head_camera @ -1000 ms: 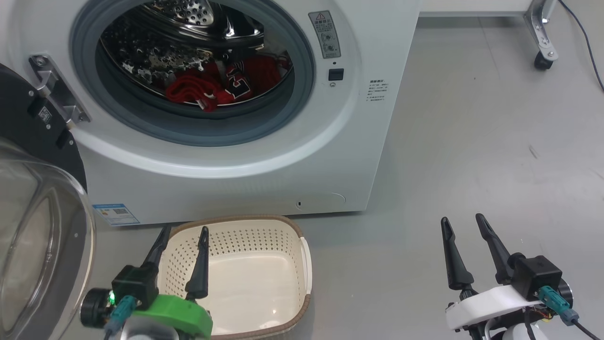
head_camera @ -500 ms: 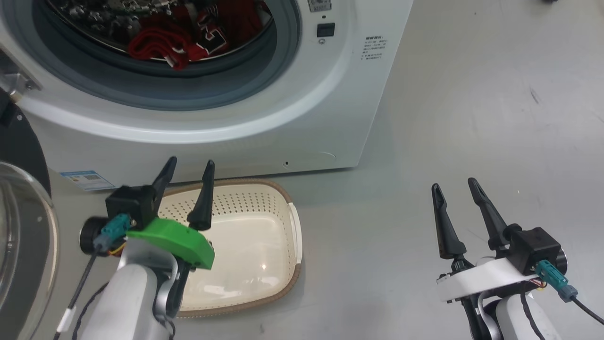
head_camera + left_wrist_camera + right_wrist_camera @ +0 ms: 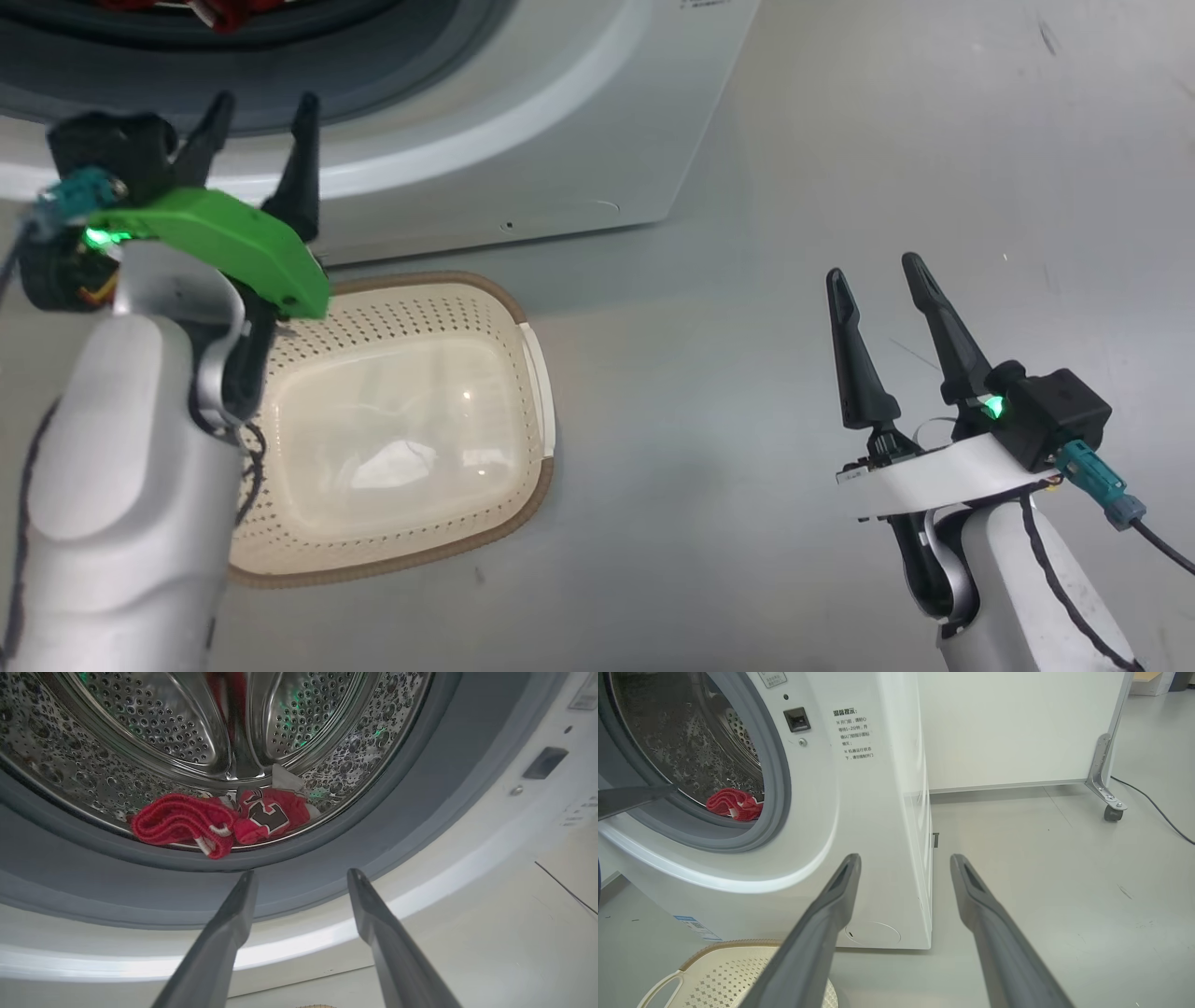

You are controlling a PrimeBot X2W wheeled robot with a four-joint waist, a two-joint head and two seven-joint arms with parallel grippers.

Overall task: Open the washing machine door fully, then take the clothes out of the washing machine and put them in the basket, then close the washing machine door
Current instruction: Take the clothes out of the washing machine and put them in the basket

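Smooth grey floor (image 3: pixel 840 140) with a white washing machine (image 3: pixel 560 121) standing on it and a cream perforated basket (image 3: pixel 420 308) just in front

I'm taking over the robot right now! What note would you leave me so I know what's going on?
Left gripper: jaws open, empty, aimed at the washing machine opening.
Right gripper: jaws open, empty, over the floor beside the machine.
Clothes: red, at the front lip of the drum.
Basket: empty, on the floor in front of the machine.
Done: opening uncovered.
To do: move clothes into basket, close the door.
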